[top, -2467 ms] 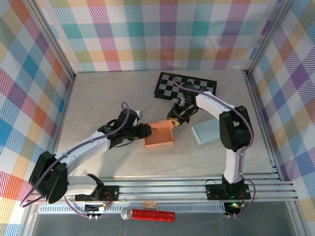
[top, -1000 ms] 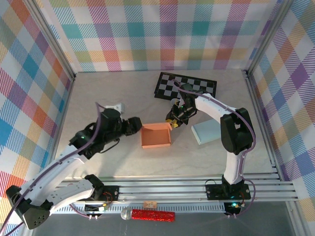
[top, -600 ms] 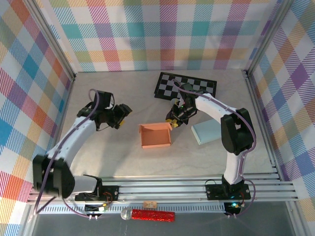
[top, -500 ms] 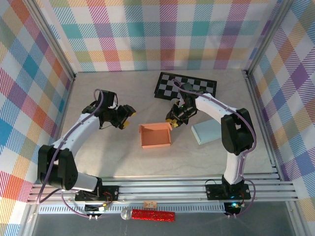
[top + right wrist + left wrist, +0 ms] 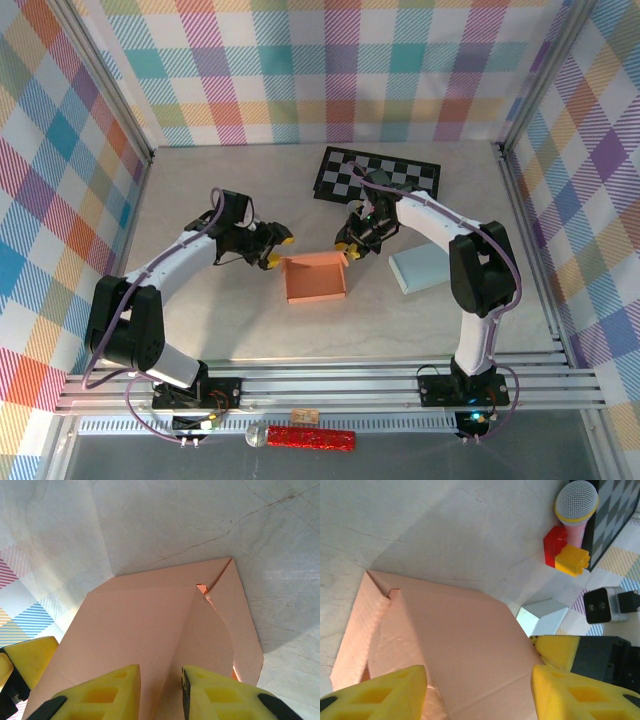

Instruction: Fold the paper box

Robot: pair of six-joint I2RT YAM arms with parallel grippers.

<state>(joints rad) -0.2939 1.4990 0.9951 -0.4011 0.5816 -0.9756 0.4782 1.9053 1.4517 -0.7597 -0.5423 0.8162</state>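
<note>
The orange paper box point(image 5: 317, 280) lies open-topped mid-table with its walls partly raised. My left gripper point(image 5: 279, 251) hovers at its far left corner. In the left wrist view that gripper point(image 5: 479, 695) is open, its yellow fingers point(image 5: 375, 692) wide apart over the box's panel point(image 5: 455, 645) and holding nothing. My right gripper point(image 5: 348, 247) is at the far right corner. In the right wrist view it point(image 5: 161, 695) is closed in on the box's upright wall point(image 5: 205, 640), which runs up between the two fingers.
A checkerboard point(image 5: 378, 178) lies behind the box and a pale blue block point(image 5: 422, 266) to its right. The left wrist view shows a toy microphone point(image 5: 576, 502) and a red brick point(image 5: 555, 542) joined to a yellow one point(image 5: 572, 560) beyond the box. Plaid walls close in the table.
My left arm pulled away from the box to the left, then swung back to its far left corner with jaws wider. The right gripper stayed at its corner.
</note>
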